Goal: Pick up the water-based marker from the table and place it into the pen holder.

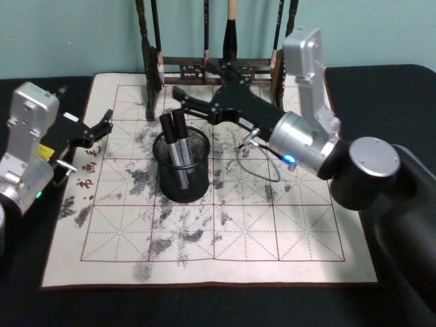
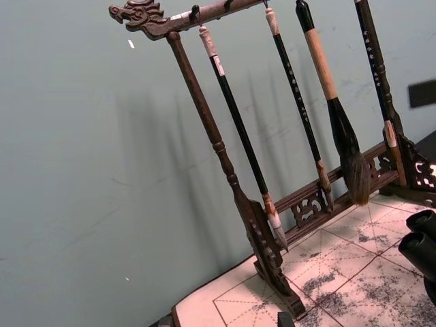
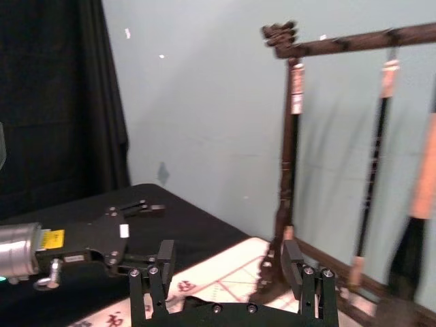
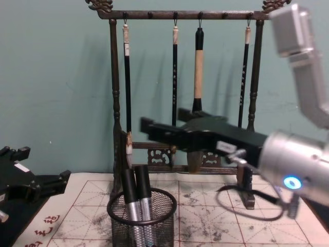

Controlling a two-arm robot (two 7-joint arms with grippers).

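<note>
Two markers (image 1: 176,144) already stand in the pen holder (image 1: 182,167) at the middle of the mat (image 1: 286,231) on the counter (image 1: 381,88), long axes near upright, dark caps up and tilted slightly toward the brush rack (image 4: 115,103). The right gripper (image 1: 182,97) hangs just above and behind them, jaws spread and empty (so it looks like a release). It is the nearer arm; the left gripper (image 1: 103,126) idles at the mat's left edge, jaws parted.

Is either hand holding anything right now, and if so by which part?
Nothing is held. The right hand is open and empty above the pen holder, where two markers already stand. The left hand is open and empty.
</note>
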